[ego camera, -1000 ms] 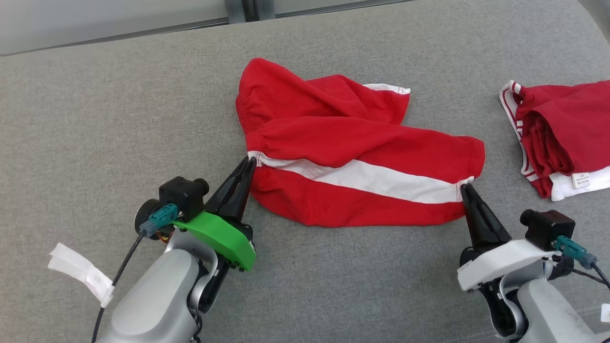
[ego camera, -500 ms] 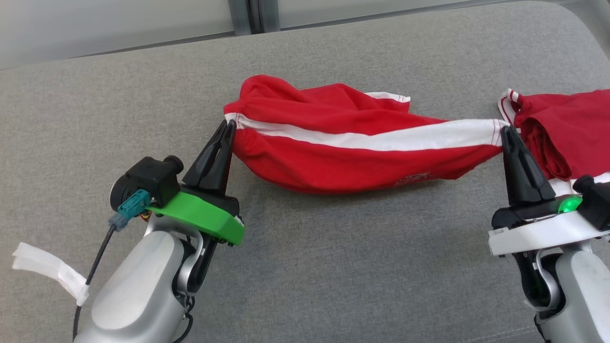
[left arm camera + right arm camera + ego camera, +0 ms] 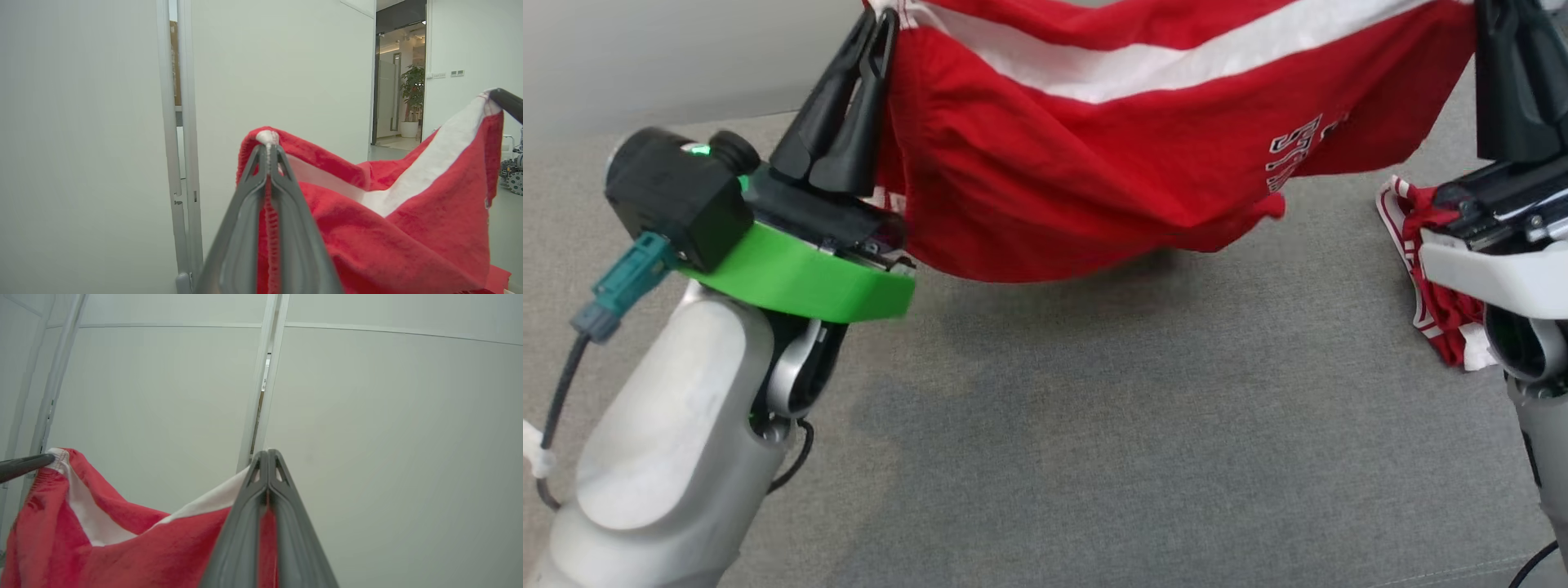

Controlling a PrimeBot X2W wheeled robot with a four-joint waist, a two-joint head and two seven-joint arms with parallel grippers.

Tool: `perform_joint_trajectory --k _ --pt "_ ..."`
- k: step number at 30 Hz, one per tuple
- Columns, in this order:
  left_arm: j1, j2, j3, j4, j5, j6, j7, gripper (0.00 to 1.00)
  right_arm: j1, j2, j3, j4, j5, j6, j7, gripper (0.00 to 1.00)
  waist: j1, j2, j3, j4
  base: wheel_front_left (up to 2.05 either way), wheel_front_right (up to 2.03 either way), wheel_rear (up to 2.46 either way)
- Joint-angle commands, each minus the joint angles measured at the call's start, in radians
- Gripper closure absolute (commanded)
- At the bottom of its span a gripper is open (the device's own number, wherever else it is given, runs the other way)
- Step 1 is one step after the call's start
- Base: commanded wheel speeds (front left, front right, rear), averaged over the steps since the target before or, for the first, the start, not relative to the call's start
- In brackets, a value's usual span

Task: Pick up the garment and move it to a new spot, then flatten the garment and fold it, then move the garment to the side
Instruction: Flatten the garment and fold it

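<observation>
1. Left arm [image 3: 662, 441], one: it is rising from the lower left of the head view, its wrist carrying a green collar [image 3: 800, 278]; the left gripper [image 3: 882, 20] is pointing up and away, its two dark fingers clenched on the left end of the garment's white band
2. Right arm [image 3: 1539, 425], one: it is standing at the right edge of that view with a white collar [image 3: 1494, 273]; the right gripper [image 3: 1507, 49] is pointing upward, fingers pressed together on the band's right end, as the right wrist view [image 3: 267, 455] is showing
3. Garment [image 3: 1054, 155], one, red with a white stripe and white lettering: it is hanging stretched between the two grippers, sagging in the middle, clear of the grey upholstered surface [image 3: 1094, 425], over its far part
4. Second garment [image 3: 1421, 237], one, red and white: it is lying bunched near the surface's right edge, partly hidden behind the right wrist
5. Totals: two arms, two grippers, two garments, one surface
</observation>
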Motion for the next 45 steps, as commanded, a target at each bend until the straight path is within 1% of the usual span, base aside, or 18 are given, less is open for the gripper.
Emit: perform_joint_trajectory --k 1,3,6,9,12,16,19,21,22,23,25,28,31,33,36,38,42,45 --pt "-0.028 0.016 0.009 -0.023 0.007 0.008 0.015 1.0 -0.025 0.002 -0.002 -0.01 -0.014 -0.002 -0.003 1.0 0.0 0.0 -0.023 0.01 0.0 0.0 0.0" --pt "-0.046 0.025 0.02 -0.062 0.007 0.02 0.039 1.0 -0.059 -0.004 -0.002 -0.022 -0.036 -0.002 -0.003 1.0 0.0 0.0 -0.036 0.015 0.0 0.0 0.0" --pt "-0.049 0.035 0.037 -0.129 -0.001 0.045 0.068 1.0 -0.082 0.006 -0.026 -0.051 -0.054 -0.002 -0.003 1.0 0.0 0.0 -0.051 0.026 0.0 0.0 0.0" --pt "-0.029 0.048 0.043 -0.19 -0.005 0.066 0.097 1.0 -0.071 0.025 -0.054 -0.084 -0.061 -0.002 0.016 1.0 0.0 0.0 -0.054 0.038 0.0 0.0 0.0" --pt "-0.016 0.063 0.044 -0.236 0.001 0.08 0.121 1.0 -0.05 0.029 -0.051 -0.114 -0.062 -0.002 0.051 1.0 0.0 0.0 -0.045 0.048 0.0 0.0 0.0" --pt "-0.026 0.081 0.045 -0.245 0.005 0.081 0.147 1.0 -0.068 0.02 -0.051 -0.09 -0.051 -0.002 0.093 1.0 0.0 0.0 -0.009 0.055 0.0 0.0 0.0" --pt "-0.062 0.084 0.055 -0.209 -0.025 0.066 0.165 1.0 -0.123 0.014 -0.048 -0.045 -0.019 -0.002 0.111 1.0 0.0 0.0 0.036 0.056 0.0 0.0 0.0" --pt "-0.101 0.089 0.064 -0.165 -0.034 0.047 0.172 1.0 -0.172 0.011 -0.035 0.002 0.011 -0.002 0.122 1.0 0.0 0.0 0.076 0.054 0.0 0.0 0.0" --pt "-0.13 0.103 0.068 -0.139 -0.018 0.037 0.173 1.0 -0.208 0.017 -0.026 0.031 0.039 -0.002 0.134 1.0 0.0 0.0 0.103 0.05 0.0 0.0 0.0" --pt "-0.155 0.104 0.072 -0.117 -0.017 0.028 0.172 1.0 -0.245 0.012 -0.014 0.057 0.046 -0.002 0.143 1.0 0.0 0.0 0.127 0.046 0.0 0.0 0.0" --pt "-0.215 0.091 0.074 -0.065 -0.029 0.005 0.168 1.0 -0.337 -0.001 0.019 0.117 0.07 -0.001 0.151 1.0 0.0 0.0 0.178 0.041 0.0 0.0 0.0" --pt "-0.337 0.074 0.084 0.05 -0.021 -0.025 0.152 1.0 -0.484 -0.024 0.065 0.238 0.073 -0.002 0.139 1.0 0.0 0.0 0.245 0.041 0.0 0.0 0.0" --pt "-0.461 0.079 0.079 0.186 0.025 -0.057 0.112 1.0 -0.633 -0.02 0.097 0.368 0.074 -0.002 0.115 1.0 0.0 0.0 0.306 0.035 0.0 0.0 0.0" --pt "-0.545 0.061 0.085 0.284 0.038 -0.074 0.083 1.0 -0.736 -0.015 0.119 0.459 0.073 -0.002 0.098 1.0 0.0 0.0 0.349 0.031 0.0 0.0 0.0" --pt "-0.676 0.027 0.096 0.434 0.056 -0.089 0.003 1.0 -0.871 -0.011 0.142 0.588 0.049 -0.002 0.055 1.0 0.0 0.0 0.396 0.036 0.0 0.0 0.0" --pt "-0.746 0.003 0.104 0.518 0.056 -0.103 -0.05 1.0 -0.942 0.003 0.133 0.66 0.043 -0.002 0.03 1.0 0.0 0.0 0.421 0.037 0.0 0.0 0.0" --pt "-0.821 -0.042 0.11 0.654 0.075 -0.125 -0.098 1.0 -1.002 0.036 0.139 0.779 0.021 -0.002 0.002 1.0 0.0 0.0 0.447 0.04 0.0 0.0 0.0" --pt "-0.82 -0.079 0.14 0.673 0.08 -0.138 -0.107 1.0 -0.987 0.048 0.157 0.809 0.017 -0.002 -0.004 1.0 0.0 0.0 0.454 0.046 0.0 0.0 0.0"
